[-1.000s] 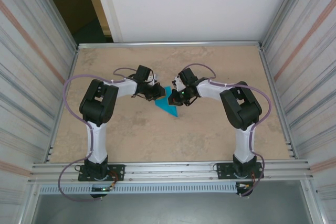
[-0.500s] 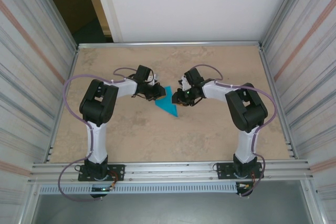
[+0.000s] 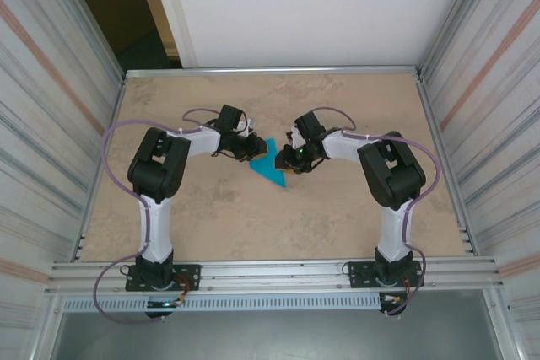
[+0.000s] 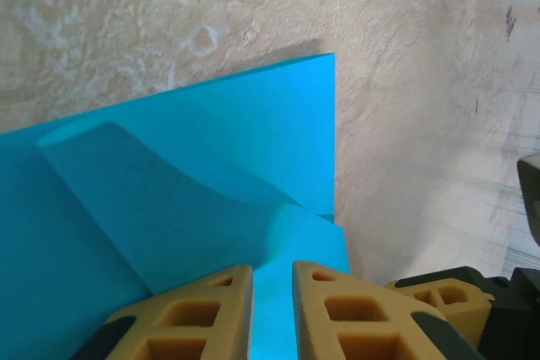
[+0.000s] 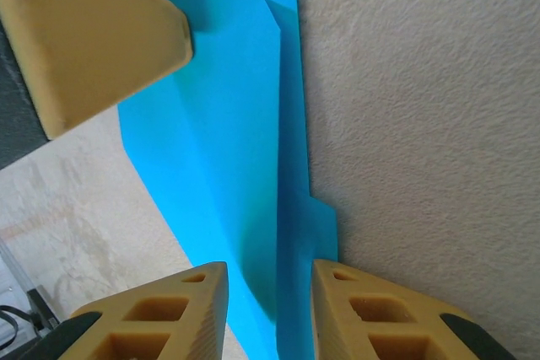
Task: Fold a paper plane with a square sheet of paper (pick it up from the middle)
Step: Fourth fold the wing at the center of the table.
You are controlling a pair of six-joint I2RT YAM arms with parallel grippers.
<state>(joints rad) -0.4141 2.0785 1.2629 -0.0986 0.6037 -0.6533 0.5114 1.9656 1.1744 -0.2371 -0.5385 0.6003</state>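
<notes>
Logging progress: the sheet of paper (image 3: 270, 168) is lying near the middle of the tabletop (image 3: 202, 217), between the two pincers. From above it is showing as a pointed wedge rather than a flat square. Judging from that, several folds are already in and the work is sitting somewhere mid-sequence. A finished dart with a clean centre crease is not yet showing, and I cannot tell how many folds remain.

Left pincer (image 4: 272, 280): the jaws are standing a narrow slot apart with blue showing in the slot. A flap is curving up from the flat layer toward the pads. I cannot tell whether it is being pinched or merely touched.

Right pincer (image 5: 268, 280): the jaws are standing apart, straddling the paper's long edge and a small stepped corner without clamping it. The other arm's finger (image 5: 93, 31) is hovering over the same sheet.

Materials: the paper is looking thin, matte, turquoise and unmarked, with sharp straight creases on the right side and a soft rolled bend on the left. The tabletop is reading as mottled beige with a grainy, stone-like texture. The finger pads are tan with moulded hollow pockets.
</notes>
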